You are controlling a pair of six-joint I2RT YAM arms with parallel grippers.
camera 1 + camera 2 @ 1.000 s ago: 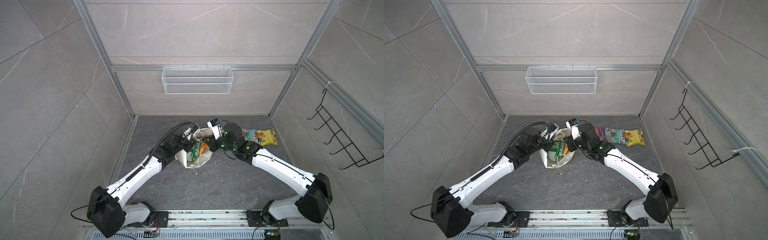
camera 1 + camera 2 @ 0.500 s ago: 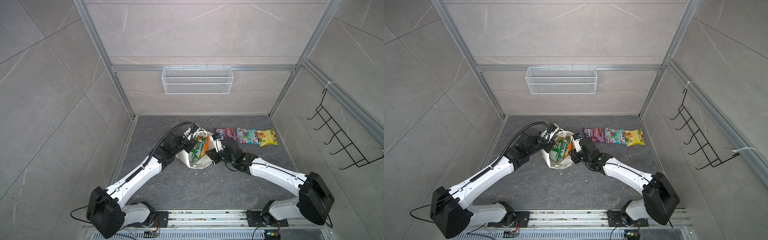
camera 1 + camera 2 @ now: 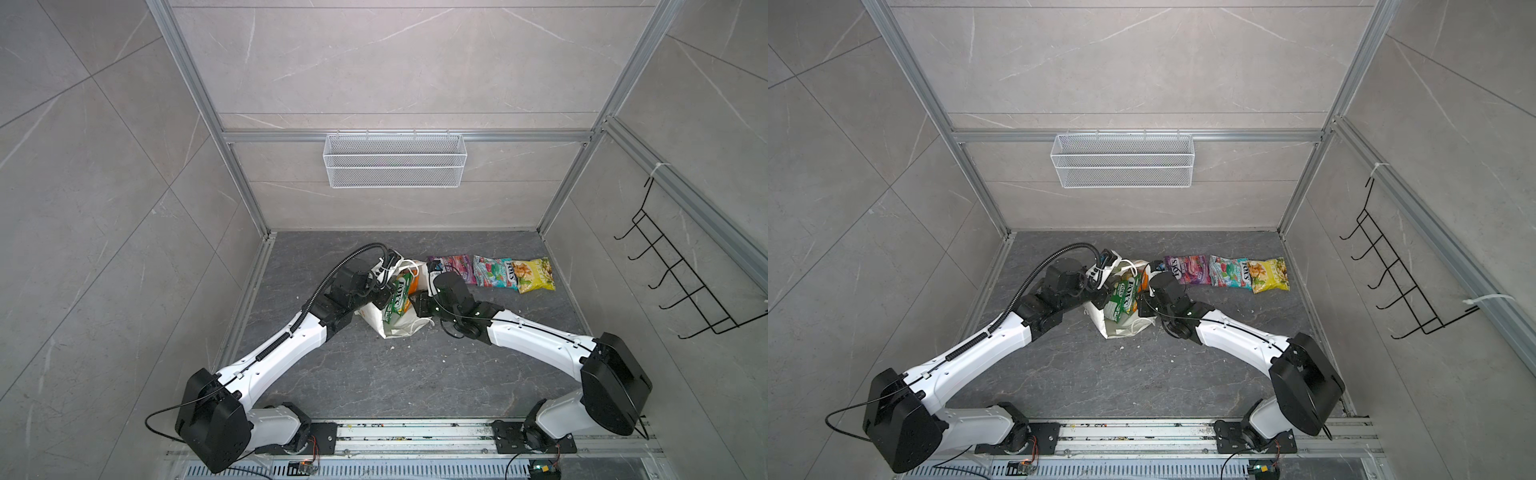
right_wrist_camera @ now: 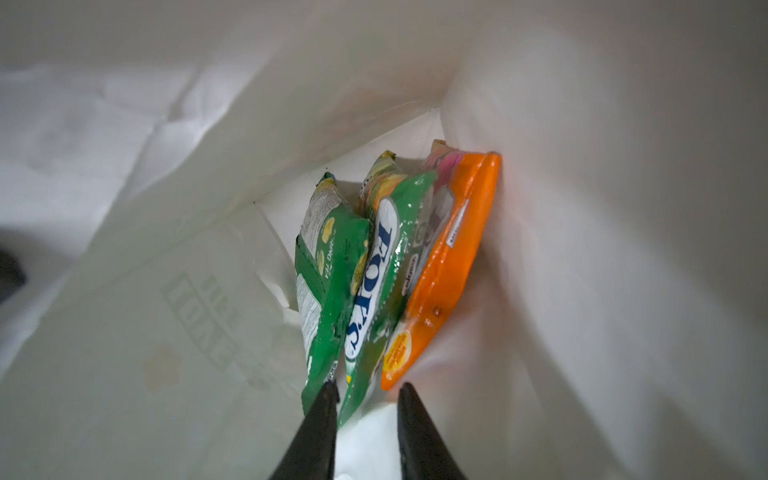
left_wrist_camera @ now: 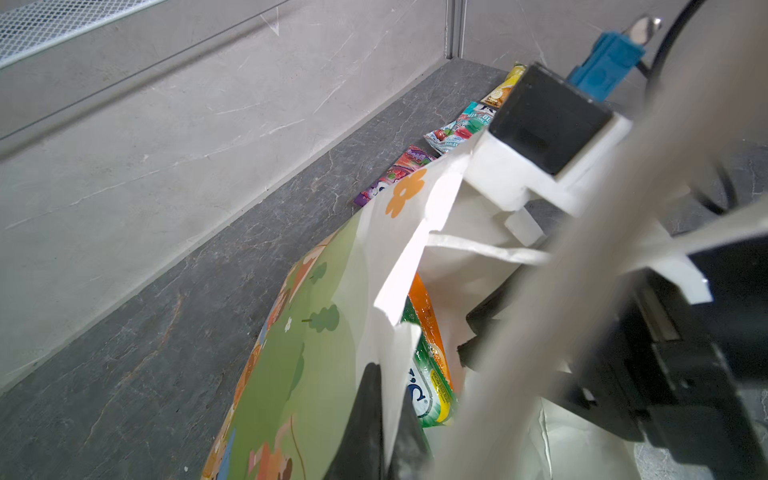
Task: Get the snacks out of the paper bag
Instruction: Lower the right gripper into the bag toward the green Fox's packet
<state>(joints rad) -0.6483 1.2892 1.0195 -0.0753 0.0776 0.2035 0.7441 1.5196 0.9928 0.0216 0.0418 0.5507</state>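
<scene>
Left hand clenched on the paper bag rim, we judge to hold its mouth wide; right hand parted inside, straddling the green FOX'S packet, nothing gripped yet. Other snacks lie in a row on the desk.

Paper bag mouth is gaping; left gripper is pinching the rim, holding one wall aside. Right gripper is sitting inside, jaws parted around a corner of the FOX'S packet. Green packet and orange packet are crowding it on both sides, with bare bag floor beside the green one. Purple packet, teal packet and yellow chip bag are lining the back of the tabletop; the front stretch is lying open.
</scene>
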